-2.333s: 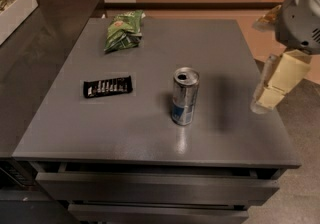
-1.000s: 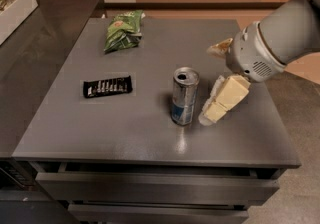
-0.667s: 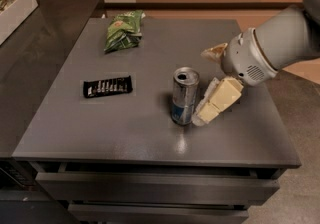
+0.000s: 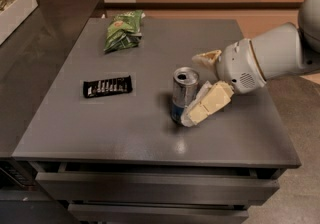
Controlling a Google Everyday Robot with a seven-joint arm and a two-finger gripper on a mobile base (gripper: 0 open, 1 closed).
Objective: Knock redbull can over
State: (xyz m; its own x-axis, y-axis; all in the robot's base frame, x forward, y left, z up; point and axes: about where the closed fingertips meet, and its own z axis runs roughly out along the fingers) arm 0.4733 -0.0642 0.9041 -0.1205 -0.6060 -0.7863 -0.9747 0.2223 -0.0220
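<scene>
The redbull can [image 4: 181,95] stands near the middle of the grey table [image 4: 150,138], silver above and blue below, with its dark drinking hole facing up. My gripper [image 4: 194,88] reaches in from the right with its fingers spread open. The lower cream finger [image 4: 207,104] is in front of the can's lower right side. The upper finger [image 4: 207,57] sits just behind and to the right of the can's top. The can is not between closed fingers.
A flat black snack bar [image 4: 107,87] lies left of the can. A green crinkled bag [image 4: 122,30] lies at the table's back left. A darker counter [image 4: 30,58] adjoins the table on the left, with a white tray [image 4: 15,10] on it. Drawers are below the front edge.
My gripper has swept left from the table's right edge until its lower finger was in front of the can's right side. The can still stands in the same spot.
</scene>
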